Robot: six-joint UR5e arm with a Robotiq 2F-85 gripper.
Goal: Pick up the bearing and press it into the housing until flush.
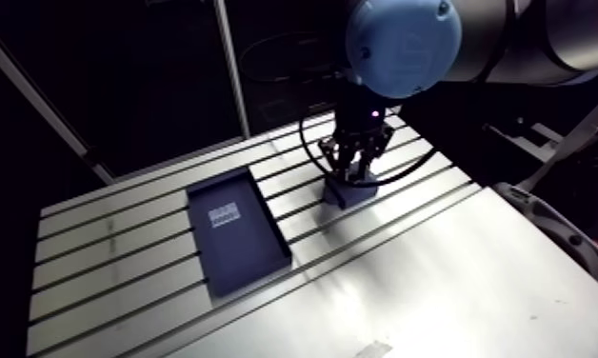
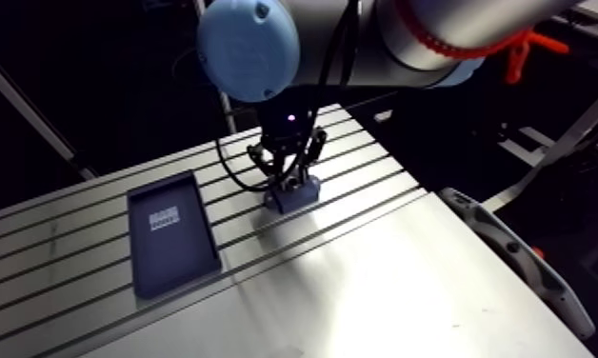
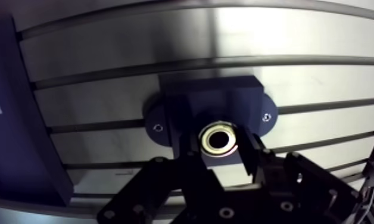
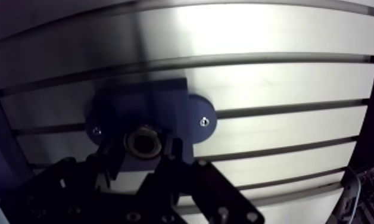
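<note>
One bearing, one housing — one tray.

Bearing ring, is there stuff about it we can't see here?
Whether the bearing sits flush in the housing: wrist view, the gripper covers its sides.
Housing's near edge: wrist view, under the gripper.
The label on the tray: arm view, too small to read.

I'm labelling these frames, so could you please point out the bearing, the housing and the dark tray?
bearing point(image 3: 219, 126): wrist view, on its metal ring.
housing point(image 3: 213, 95): wrist view, on its raised block.
dark tray point(image 1: 250, 252): arm view, on its bare floor.
</note>
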